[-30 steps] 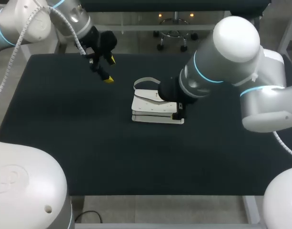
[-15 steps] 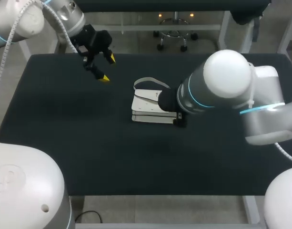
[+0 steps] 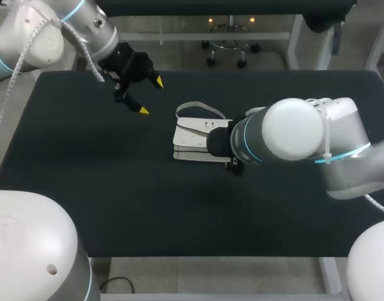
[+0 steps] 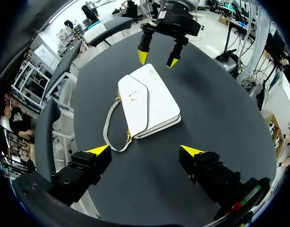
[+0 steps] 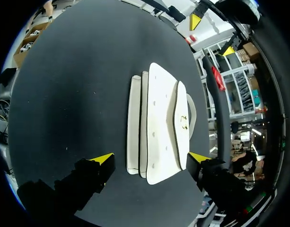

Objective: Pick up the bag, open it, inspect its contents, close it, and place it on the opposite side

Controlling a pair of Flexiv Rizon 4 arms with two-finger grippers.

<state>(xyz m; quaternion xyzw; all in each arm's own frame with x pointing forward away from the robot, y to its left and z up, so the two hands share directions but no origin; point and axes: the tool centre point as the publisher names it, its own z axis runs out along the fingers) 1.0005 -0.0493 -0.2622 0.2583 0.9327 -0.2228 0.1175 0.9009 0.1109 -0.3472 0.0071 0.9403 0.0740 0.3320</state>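
Observation:
A white flap bag (image 3: 197, 140) with a gold clasp lies flat in the middle of the black table (image 3: 85, 175), its grey strap (image 3: 195, 106) looped toward the back. My left gripper (image 3: 151, 96) hangs open above the table, back and left of the bag. In the left wrist view the bag (image 4: 147, 106) lies ahead of the open left gripper (image 4: 145, 151), apart from it. My right gripper (image 5: 151, 158) is open, with the bag's (image 5: 156, 127) near end between its fingers, untouched. In the head view my right arm hides that gripper. The right gripper (image 4: 157, 59) is at the bag's right end.
The black table carries nothing but the bag. My right arm's (image 3: 292, 132) thick forearm reaches over the table's right half to the bag. My left gripper (image 5: 212, 35) shows far beyond the bag in the right wrist view.
My right arm's elbow has swung down toward the table's front while its gripper stays over the bag. My left gripper has shifted slightly right and turned. The bag has not moved.

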